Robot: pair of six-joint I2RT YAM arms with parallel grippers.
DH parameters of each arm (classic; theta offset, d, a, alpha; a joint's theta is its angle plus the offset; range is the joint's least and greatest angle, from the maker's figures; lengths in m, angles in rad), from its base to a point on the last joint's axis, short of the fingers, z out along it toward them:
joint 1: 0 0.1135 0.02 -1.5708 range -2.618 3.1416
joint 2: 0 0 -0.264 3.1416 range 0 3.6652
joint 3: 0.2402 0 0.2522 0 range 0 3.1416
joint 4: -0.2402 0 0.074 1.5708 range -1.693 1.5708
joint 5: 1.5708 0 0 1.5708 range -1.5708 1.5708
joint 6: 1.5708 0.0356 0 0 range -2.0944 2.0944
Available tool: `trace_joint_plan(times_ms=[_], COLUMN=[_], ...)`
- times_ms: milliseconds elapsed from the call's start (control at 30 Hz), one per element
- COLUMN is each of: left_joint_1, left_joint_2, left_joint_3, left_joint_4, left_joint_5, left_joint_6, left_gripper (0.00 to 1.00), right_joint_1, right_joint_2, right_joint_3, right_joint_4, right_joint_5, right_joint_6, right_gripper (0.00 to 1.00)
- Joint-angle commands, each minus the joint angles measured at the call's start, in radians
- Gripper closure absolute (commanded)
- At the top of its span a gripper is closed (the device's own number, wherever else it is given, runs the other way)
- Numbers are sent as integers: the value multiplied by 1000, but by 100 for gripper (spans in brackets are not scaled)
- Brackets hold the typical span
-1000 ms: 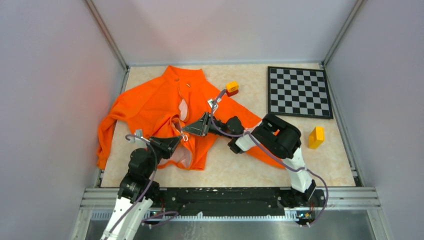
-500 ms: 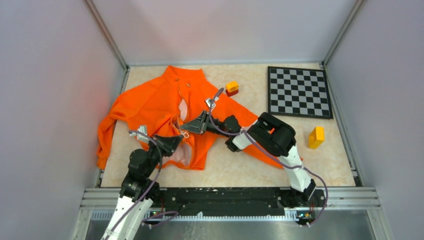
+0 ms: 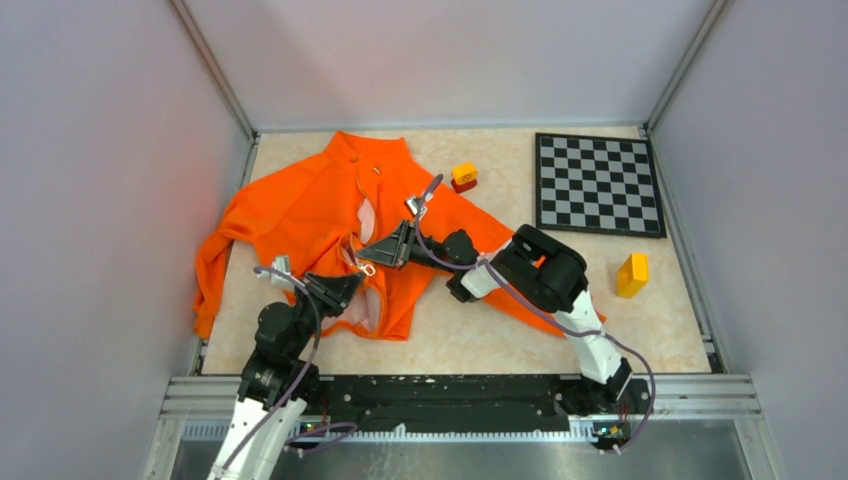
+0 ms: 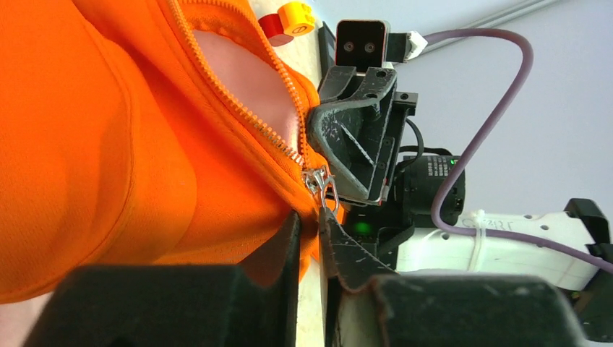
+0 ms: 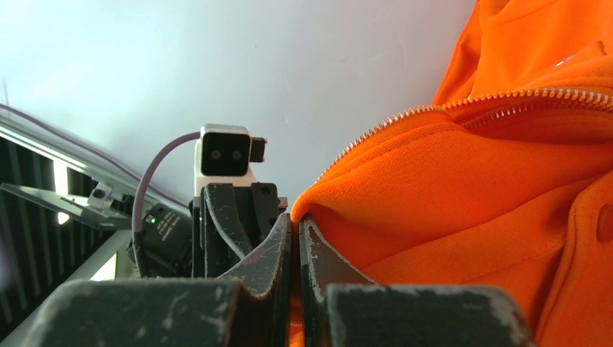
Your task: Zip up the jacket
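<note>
The orange jacket (image 3: 300,215) lies spread on the left half of the table, its front partly open and showing pale lining (image 3: 366,218). My left gripper (image 3: 345,285) is shut on the jacket's front edge just below the zipper slider and its metal ring pull (image 4: 320,182). My right gripper (image 3: 374,256) is shut on the opposite orange front edge (image 5: 376,210), close to the slider. The two grippers face each other, almost touching. The open zipper teeth (image 4: 238,101) run up toward the collar.
A chessboard (image 3: 598,183) lies at the back right. A yellow block (image 3: 632,274) stands right of the right arm. A yellow-and-red brick (image 3: 463,177) sits beside the jacket's right sleeve. Grey walls enclose the table on three sides.
My right gripper has moved a little to the left and away from me with the fabric. The left gripper has barely moved.
</note>
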Motion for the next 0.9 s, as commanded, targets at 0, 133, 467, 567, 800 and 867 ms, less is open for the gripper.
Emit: trace_joint_plan(times_ms=[0, 133, 467, 567, 800, 867], left_joint_1=[-15, -14, -15, -14, -15, -14], left_joint_2=[-31, -25, -25, -18, 22, 35], left_joint_3=[19, 27, 3, 3, 17, 17], left_joint_4=[-28, -15, 14, 19, 23, 31], left_joint_5=[25, 20, -10, -12, -11, -5], left_joint_6=[-126, -131, -164, -161, -134, -116], left_gripper=[80, 77, 72, 71, 82, 87], right_joint_1=[1, 1, 2, 0, 2, 5], right_joint_2=[-17, -18, -29, -35, -31, -33], right_joint_3=[17, 15, 12, 8, 9, 9], right_joint_4=[204, 203, 204, 203, 204, 204], right_joint_5=[40, 43, 43, 43, 43, 41], right_joint_6=[-22, -25, -29, -36, -33, -39], right_gripper=[100, 100, 100, 100, 100, 100])
